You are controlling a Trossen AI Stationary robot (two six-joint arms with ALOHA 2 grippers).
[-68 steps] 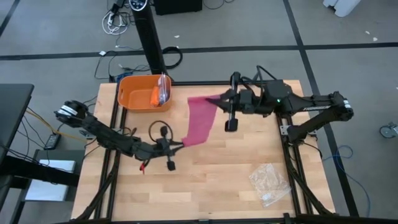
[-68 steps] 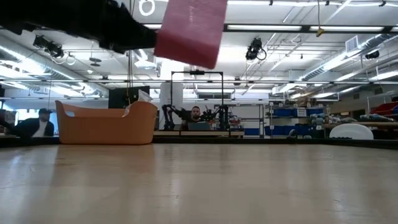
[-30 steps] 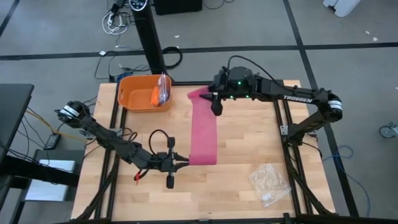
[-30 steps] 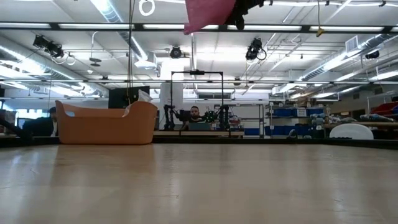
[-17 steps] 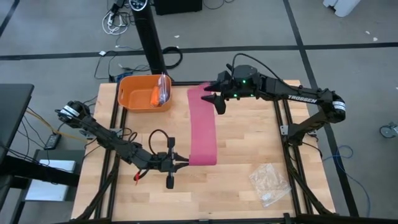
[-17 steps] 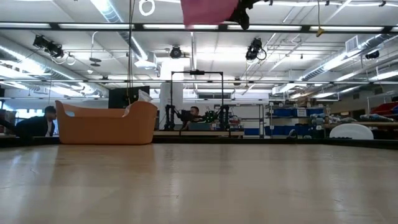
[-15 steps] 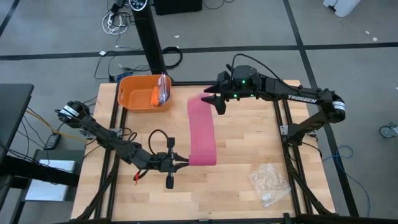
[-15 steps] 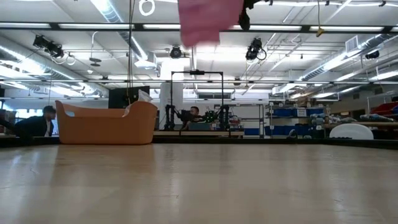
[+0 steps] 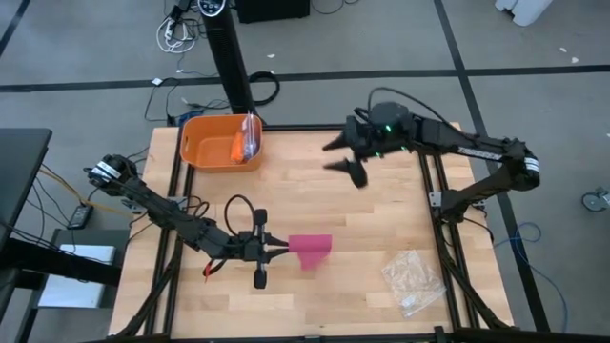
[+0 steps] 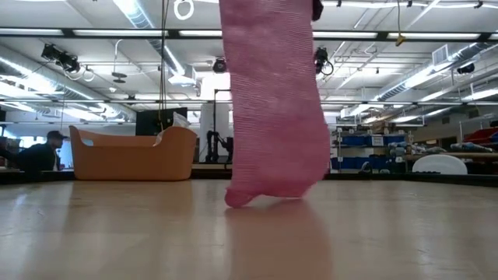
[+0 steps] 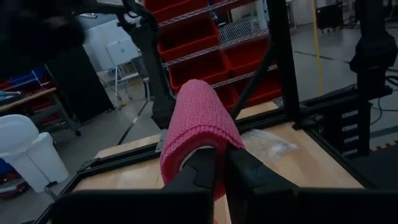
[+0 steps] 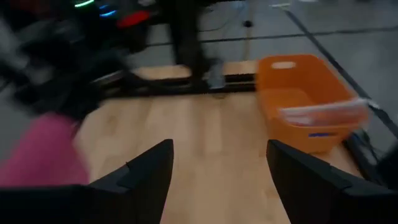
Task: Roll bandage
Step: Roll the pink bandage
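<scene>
The bandage [image 9: 310,250] is only partly rolled: it hangs from its roll as a smooth, flat strip near the front edge of the bench [image 9: 381,229], a little left of its middle, one end pinched in the closed left gripper [image 9: 276,247]. The right gripper [image 9: 355,157] (fingers spread wide, holding nothing) hovers near the back edge. It seems the low end touches the wood, but I cannot be sure. Some of the winding remains.
</scene>
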